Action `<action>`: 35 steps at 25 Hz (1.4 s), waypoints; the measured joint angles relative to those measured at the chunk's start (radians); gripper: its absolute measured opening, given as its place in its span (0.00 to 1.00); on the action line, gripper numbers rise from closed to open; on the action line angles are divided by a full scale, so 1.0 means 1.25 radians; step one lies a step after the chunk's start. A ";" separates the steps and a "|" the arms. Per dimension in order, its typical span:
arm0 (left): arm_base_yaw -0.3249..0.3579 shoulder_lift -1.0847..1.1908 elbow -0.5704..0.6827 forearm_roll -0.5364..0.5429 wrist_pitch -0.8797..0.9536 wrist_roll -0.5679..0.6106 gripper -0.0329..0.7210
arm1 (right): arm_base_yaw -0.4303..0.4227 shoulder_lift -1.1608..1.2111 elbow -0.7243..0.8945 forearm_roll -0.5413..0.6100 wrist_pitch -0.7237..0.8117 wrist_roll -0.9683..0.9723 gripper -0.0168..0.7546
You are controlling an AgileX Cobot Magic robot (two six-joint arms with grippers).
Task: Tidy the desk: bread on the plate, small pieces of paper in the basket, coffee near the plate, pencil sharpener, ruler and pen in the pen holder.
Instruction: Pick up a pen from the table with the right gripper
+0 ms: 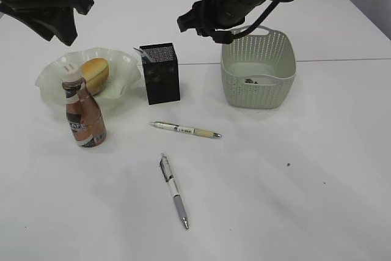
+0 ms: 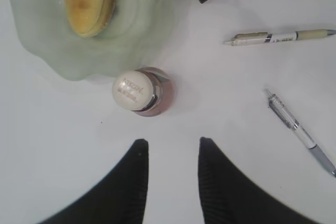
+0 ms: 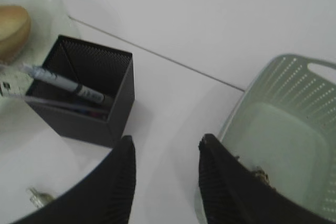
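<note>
Inside the basket (image 1: 259,68), small scraps lie half hidden. On the tabletop (image 1: 293,181), two pens (image 1: 186,129) (image 1: 174,190) remain, one crosswise, one lengthwise. Both grippers' (image 2: 173,148) (image 3: 167,153) fingers stand apart, empty.

Both arms are matte black, cabled, with smooth, tapering black fingers (image 2: 126,182) on each hand.

Bright, even overhead light washes my white table (image 1: 293,181) (almost no glare), leaving soft, short shadows beside the holder (image 1: 162,73) and bottle (image 1: 84,114). My right wrist view is slightly blurred.
</note>
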 joint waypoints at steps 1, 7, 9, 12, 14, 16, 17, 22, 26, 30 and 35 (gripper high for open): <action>0.000 0.000 0.000 0.000 0.000 0.000 0.36 | 0.001 0.000 -0.005 0.005 0.032 -0.013 0.41; 0.000 0.000 0.000 0.000 0.028 0.000 0.36 | 0.007 0.000 -0.010 0.109 0.182 -0.139 0.41; 0.000 0.000 0.000 0.000 0.036 0.000 0.36 | 0.007 0.000 -0.012 0.148 0.232 -0.189 0.41; 0.000 0.000 0.000 0.000 0.043 0.000 0.36 | 0.007 0.020 -0.051 0.195 0.342 -0.265 0.41; 0.000 0.000 0.000 0.000 0.043 0.000 0.36 | 0.007 0.043 -0.088 0.217 0.430 -0.329 0.41; 0.000 0.000 0.000 0.000 0.043 0.000 0.36 | 0.007 0.068 -0.125 0.248 0.503 -0.400 0.41; 0.000 0.000 0.000 0.000 0.043 0.000 0.36 | 0.007 0.082 -0.144 0.267 0.522 -0.438 0.41; 0.000 0.000 0.000 0.000 0.044 0.000 0.36 | 0.007 0.117 -0.170 0.322 0.536 -0.635 0.41; 0.000 0.000 0.000 0.000 0.044 0.000 0.36 | 0.007 0.120 -0.170 0.351 0.534 -0.700 0.41; 0.000 0.000 0.000 0.000 0.044 0.000 0.36 | 0.007 0.120 -0.172 0.356 0.504 -0.792 0.41; 0.000 0.000 0.000 0.000 0.044 0.000 0.36 | 0.007 0.132 -0.184 0.356 0.473 -0.830 0.38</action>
